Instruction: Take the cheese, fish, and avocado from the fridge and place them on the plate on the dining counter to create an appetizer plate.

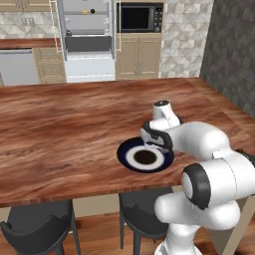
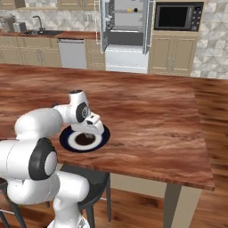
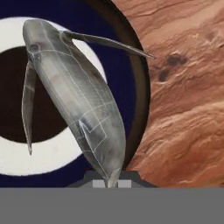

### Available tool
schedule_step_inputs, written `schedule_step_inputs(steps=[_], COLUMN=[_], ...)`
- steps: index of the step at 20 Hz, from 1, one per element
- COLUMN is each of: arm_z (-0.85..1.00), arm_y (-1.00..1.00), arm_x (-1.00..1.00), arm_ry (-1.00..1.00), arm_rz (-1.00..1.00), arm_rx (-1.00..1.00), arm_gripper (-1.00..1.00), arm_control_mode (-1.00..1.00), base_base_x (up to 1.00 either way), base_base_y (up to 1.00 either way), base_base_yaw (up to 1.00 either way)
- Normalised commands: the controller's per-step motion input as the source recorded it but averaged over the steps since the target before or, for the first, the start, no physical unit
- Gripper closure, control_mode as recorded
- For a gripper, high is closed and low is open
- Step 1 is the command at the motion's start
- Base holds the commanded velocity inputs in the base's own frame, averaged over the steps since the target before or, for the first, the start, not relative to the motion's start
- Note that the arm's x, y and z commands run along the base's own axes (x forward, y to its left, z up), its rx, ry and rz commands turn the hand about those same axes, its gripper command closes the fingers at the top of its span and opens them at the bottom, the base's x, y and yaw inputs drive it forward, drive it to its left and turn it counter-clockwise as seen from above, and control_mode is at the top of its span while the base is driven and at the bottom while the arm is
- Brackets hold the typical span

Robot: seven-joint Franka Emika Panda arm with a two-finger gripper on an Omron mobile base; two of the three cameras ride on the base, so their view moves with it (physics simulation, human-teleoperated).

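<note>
Kitchen backdrop: beige cabinets along the far wall, a black microwave (image 1: 141, 17) set into them, and a pale dishwasher front (image 2: 71, 53) by the sink run.
Fridge: the fridge (image 1: 88, 39) stands open at the far wall, grey shelves exposed; a small yellow-orange item, which I take for the cheese (image 1: 85, 11), sits on an upper shelf with a dark round item beside it, too small to identify.
Dining counter: the dining counter (image 1: 64, 134) spreads reddish-brown wood grain under my arm, with darker knots visible close to the plate's rim in the hand view.
Obstructions: two dark stools (image 1: 37, 226) are tucked under the near edge; the counter top around the plate is bare wood.
Plate: the plate (image 1: 128, 157) lies flat near the counter's near edge, round, navy-black at the rim, with a white ring and a dark centre.
Gripper: my gripper (image 3: 111, 183) points down over the plate, jaws closed tight on the tail end of the fish (image 3: 72, 94).
Fish: grey, smooth, long and tapered, with thin pointed fins spread to both sides; its body hangs over the plate's white ring and dark centre. Whether it touches the plate I cannot tell.
</note>
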Motion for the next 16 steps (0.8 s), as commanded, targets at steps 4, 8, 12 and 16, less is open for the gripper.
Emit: schedule_step_inputs(steps=[4, 8, 12, 16], arm_z=[-0.47, -0.43, -0.44, -0.39], arm_y=[0.00, -0.01, 0.00, 0.00], arm_x=[0.64, 0.60, 0.53, 0.43], arm_ry=[0.15, 0.15, 0.15, 0.16], arm_rz=[-0.03, -0.04, -0.05, -0.05], arm_rx=[0.00, 0.00, 0.00, 0.00], arm_gripper=[1.00, 1.00, 1.00, 1.00], arm_control_mode=[-1.00, -1.00, -1.00, -1.00], base_base_x=[0.00, 0.00, 0.00, 0.00], base_base_y=[0.00, 0.00, 0.00, 0.00], base_base_yaw=[0.00, 0.00, 0.00, 0.00])
